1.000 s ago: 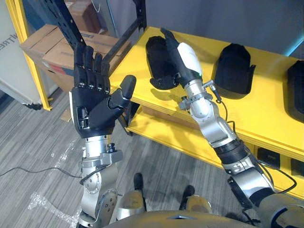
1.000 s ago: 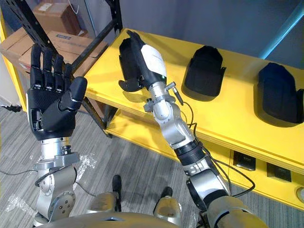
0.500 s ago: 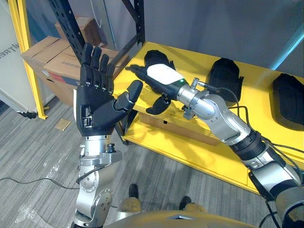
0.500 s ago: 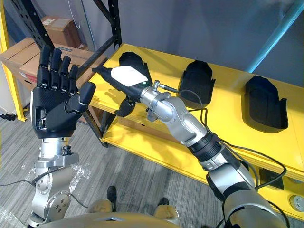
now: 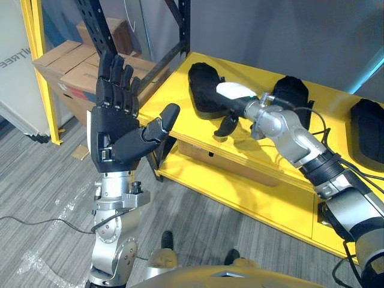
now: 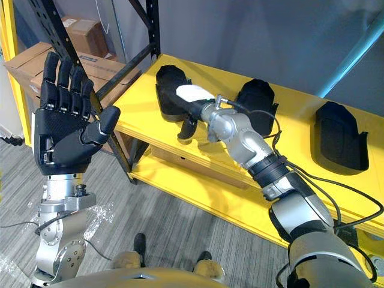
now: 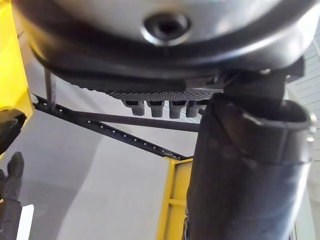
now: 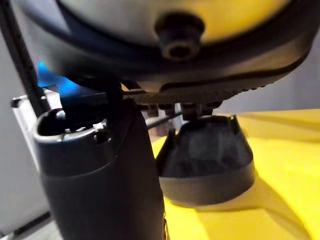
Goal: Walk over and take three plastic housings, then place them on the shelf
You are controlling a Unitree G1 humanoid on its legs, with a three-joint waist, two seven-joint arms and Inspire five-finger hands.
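At upper centre, the right hand [image 5: 234,93] lays straight fingers on the leftmost of 3 plastic housings [image 5: 201,84] on the yellow shelf [image 5: 174,114], thumb apart; taking it seemingly needs them curled, while the left hand [image 5: 114,129] is spread wide at left.

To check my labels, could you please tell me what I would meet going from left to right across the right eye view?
left robot hand → left black housing → middle black housing → right black housing, all three housings resting on the yellow shelf.
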